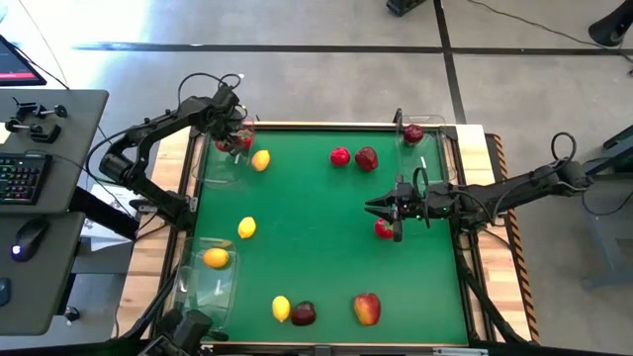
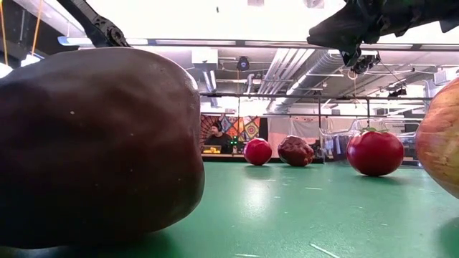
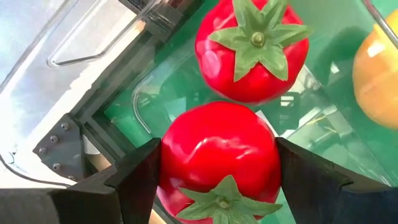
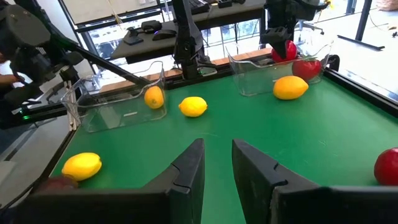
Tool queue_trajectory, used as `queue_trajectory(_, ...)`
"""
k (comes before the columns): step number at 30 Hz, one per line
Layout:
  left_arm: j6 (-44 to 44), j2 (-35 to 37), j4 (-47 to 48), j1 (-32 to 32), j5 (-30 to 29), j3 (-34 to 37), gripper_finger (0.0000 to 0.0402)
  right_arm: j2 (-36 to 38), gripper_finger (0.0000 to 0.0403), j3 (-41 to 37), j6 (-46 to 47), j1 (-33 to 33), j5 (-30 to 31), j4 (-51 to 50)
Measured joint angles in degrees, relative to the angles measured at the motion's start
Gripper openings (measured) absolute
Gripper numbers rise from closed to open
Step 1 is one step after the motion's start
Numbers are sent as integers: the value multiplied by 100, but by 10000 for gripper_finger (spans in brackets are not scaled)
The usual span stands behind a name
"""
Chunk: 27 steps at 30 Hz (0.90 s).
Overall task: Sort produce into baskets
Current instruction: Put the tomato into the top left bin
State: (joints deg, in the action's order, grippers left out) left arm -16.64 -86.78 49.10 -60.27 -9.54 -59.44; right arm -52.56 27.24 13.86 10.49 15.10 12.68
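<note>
Dark apple (image 2: 93,143) fills low view, cut off at left; red-yellow apple (image 2: 441,140) cropped at right

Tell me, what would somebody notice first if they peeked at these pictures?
Probably the left pincer over the clear tray at the table's far left corner, squeezing a shiny red tomato with a green leafy top, right above another tomato lying in that tray. Next, the bright green table dotted with yellow lemons and red fruits. In the low view, a dark red apple looms huge, right in front of the camera.
</note>
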Motion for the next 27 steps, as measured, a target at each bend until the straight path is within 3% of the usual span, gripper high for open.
queue_trajectory(4, 72, 0, -2, 0, 0, 0, 269, 0, 71, 0, -1, -1, -1, 1)
queue_trajectory(10, 1069, 0, 2, 0, 87, 0, 269, 0, 71, 2, -1, -1, 0, -1)
queue_trajectory(19, 708, 0, 67, 0, 227, 21, 270, 0, 71, 2, -47, 1, -1, -2)
queue_trajectory(27, 699, 0, -140, -2, -26, 26, 289, 0, 71, 2, -47, 1, -1, -3)
